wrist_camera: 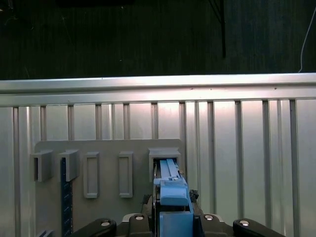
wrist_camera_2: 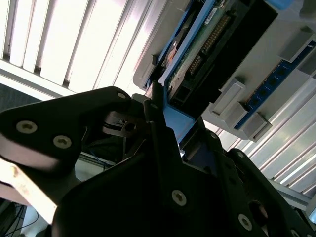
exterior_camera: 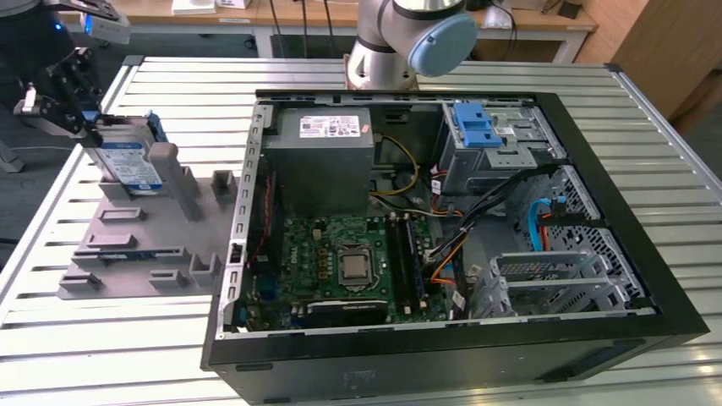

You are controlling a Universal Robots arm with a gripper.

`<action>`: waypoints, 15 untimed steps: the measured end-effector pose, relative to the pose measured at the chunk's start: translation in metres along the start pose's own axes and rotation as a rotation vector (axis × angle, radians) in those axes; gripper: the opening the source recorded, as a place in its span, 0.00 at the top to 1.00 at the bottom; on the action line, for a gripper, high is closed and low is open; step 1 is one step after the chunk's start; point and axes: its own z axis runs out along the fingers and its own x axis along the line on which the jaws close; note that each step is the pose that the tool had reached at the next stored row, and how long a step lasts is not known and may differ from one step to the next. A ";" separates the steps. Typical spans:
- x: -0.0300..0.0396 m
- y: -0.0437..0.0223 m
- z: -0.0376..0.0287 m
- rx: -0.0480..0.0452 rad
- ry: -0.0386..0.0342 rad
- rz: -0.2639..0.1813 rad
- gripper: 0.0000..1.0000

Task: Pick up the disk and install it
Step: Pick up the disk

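Disk [exterior_camera: 127, 165] stands upright in grey holder [exterior_camera: 134, 247], upper left of exterior view. Pincer [exterior_camera: 95, 132] clamped on its top edge. Lift straight, no tilt; holder may bind.

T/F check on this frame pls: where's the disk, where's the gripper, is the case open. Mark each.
1. The disk stands in the grey holder. True.
2. The disk sits inside the case. False: it is outside, to the exterior view's left of the case.
3. The gripper is at the disk's blue frame. True.
4. The case is closed. False: it is open and the motherboard shows.
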 end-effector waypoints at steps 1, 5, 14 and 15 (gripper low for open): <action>0.0000 0.0000 -0.0007 0.0000 -0.0001 0.000 0.64; -0.0001 0.0000 -0.0050 -0.0003 0.0001 0.000 0.64; -0.0001 0.0000 -0.0066 -0.0002 0.0001 0.000 0.64; -0.0001 0.0000 -0.0067 -0.0003 0.0001 0.000 0.64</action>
